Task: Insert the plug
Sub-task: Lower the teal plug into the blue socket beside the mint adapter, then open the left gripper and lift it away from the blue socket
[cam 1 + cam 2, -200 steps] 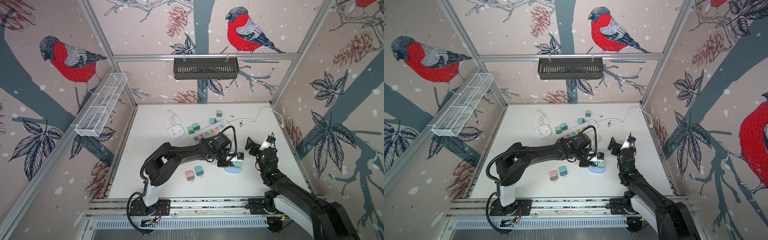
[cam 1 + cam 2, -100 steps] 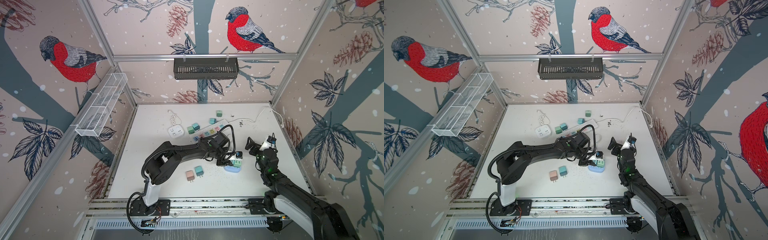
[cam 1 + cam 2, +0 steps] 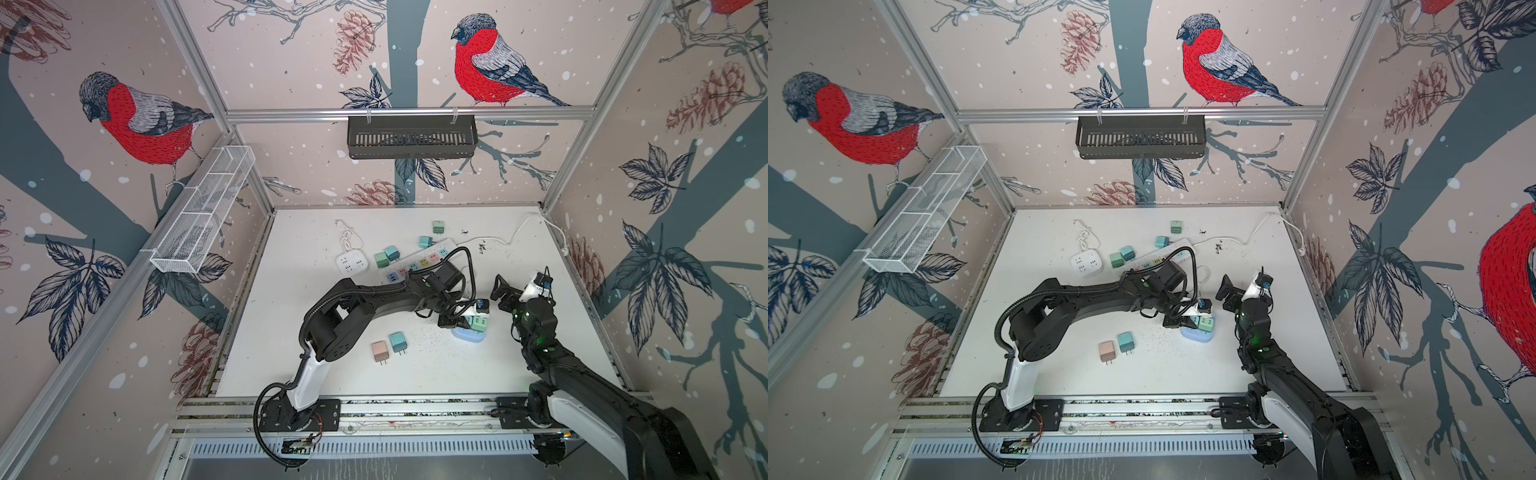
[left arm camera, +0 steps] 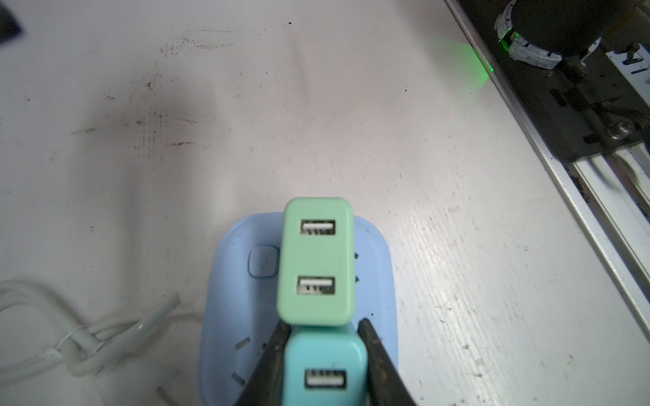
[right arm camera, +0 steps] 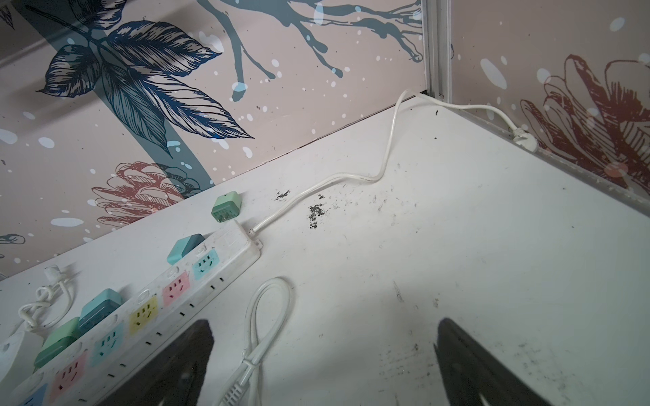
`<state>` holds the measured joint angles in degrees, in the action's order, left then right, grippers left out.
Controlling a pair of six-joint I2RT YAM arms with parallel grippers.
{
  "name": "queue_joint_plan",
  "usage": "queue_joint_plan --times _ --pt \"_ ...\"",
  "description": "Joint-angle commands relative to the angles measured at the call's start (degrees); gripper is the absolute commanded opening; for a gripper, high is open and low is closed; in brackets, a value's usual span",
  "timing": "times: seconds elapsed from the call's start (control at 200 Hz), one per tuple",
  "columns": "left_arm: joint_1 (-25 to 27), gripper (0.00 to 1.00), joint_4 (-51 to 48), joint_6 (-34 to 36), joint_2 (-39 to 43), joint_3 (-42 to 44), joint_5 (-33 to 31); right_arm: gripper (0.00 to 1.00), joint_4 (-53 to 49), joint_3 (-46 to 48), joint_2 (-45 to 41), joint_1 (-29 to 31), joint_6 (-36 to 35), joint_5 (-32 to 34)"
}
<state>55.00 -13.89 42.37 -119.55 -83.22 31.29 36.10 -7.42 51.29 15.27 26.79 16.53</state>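
Plugs (image 4: 314, 262): two on one blue socket (image 4: 376, 277)

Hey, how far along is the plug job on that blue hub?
Done: a green plug looks seated in the hub. In hand: the left end effector grips a teal plug beside it, over the hub; whether its prongs are in is hidden. Left: seat it and release. The right end effector is open, holding nothing; a pink plug lies loose.
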Motion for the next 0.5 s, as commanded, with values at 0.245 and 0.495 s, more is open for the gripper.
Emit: queue_joint_plan --times 0.245,0.495 --pt "0.0 0.00 -4.6 -4.0 -3.3 -3.0 -6.8 1.00 -0.4 0.6 -1.3 -2.6 4.2 2.5" --pt "0.0 0.49 2.0 -7.8 -0.5 -0.4 -6.0 1.00 -3.6 2.4 -5.3 -8.2 9.6 2.1"
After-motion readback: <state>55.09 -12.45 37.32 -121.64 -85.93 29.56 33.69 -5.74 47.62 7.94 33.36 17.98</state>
